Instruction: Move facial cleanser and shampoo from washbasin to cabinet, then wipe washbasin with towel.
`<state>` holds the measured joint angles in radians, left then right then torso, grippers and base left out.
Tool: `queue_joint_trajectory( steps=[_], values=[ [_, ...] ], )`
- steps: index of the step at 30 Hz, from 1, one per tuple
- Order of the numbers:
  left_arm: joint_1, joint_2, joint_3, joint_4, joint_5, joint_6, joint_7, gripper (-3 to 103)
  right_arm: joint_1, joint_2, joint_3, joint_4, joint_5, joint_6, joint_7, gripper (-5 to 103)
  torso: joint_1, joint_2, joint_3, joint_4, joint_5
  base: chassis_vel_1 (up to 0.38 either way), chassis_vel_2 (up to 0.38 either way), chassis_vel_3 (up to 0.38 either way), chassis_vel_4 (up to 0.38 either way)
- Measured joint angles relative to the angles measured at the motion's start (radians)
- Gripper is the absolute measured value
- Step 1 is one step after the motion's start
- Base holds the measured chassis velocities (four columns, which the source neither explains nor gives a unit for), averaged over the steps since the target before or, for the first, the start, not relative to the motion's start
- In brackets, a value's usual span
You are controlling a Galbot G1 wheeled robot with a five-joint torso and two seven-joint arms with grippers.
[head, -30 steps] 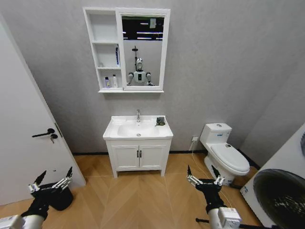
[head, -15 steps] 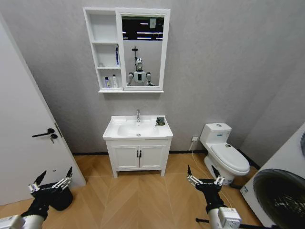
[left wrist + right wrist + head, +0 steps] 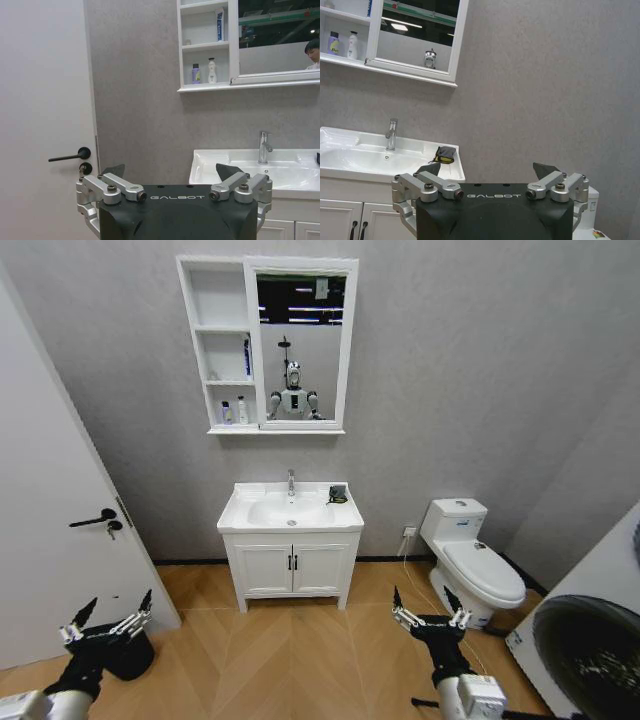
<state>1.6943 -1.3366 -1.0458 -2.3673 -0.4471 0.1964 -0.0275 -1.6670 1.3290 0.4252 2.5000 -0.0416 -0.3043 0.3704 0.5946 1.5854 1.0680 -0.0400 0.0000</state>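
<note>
with both the left gripper (image 3: 105,625) and right gripper (image 3: 431,614) spread wide and empty far from the washbasin (image 3: 290,510), the towel (image 3: 337,495) bunched at its back right corner could get nudged off the right edge, while 2 bottles (image 3: 233,412) already stand on the cabinet (image 3: 222,345) bottom shelf.

The word "GALBOT" is printed in pale capital letters across the black housing of the left gripper (image 3: 170,182), centred just below its two spread fingers. The same word "GALBOT" is printed in the same place on the black housing of the right gripper (image 3: 490,181). Labels on the two small bottles (image 3: 203,71) on the cabinet (image 3: 205,45) lowest shelf cannot be read.
</note>
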Motion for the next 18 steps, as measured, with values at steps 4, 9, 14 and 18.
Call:
queue_joint_trajectory(
  steps=[4, 9, 14, 18],
  values=[
    [0.0, 0.0, 0.0, 0.0, 0.0, 0.0, 0.0, 100, 0.0, 0.0, 0.0, 0.0, 0.0, 0.0, 0.0, 100, 0.0, 0.0, 0.0, 0.0, 0.0, 0.0, 0.0, 0.0, 0.0],
    [0.0, 0.0, 0.0, 0.0, 0.0, 0.0, 0.0, 100, 0.0, 0.0, 0.0, 0.0, 0.0, 0.0, 0.0, 100, 0.0, 0.0, 0.0, 0.0, 0.0, 0.0, 0.0, 0.0, 0.0],
    [0.0, 0.0, 0.0, 0.0, 0.0, 0.0, 0.0, 100, 0.0, 0.0, 0.0, 0.0, 0.0, 0.0, 0.0, 100, 0.0, 0.0, 0.0, 0.0, 0.0, 0.0, 0.0, 0.0, 0.0],
    [0.0, 0.0, 0.0, 0.0, 0.0, 0.0, 0.0, 100, 0.0, 0.0, 0.0, 0.0, 0.0, 0.0, 0.0, 100, 0.0, 0.0, 0.0, 0.0, 0.0, 0.0, 0.0, 0.0, 0.0]
  ],
)
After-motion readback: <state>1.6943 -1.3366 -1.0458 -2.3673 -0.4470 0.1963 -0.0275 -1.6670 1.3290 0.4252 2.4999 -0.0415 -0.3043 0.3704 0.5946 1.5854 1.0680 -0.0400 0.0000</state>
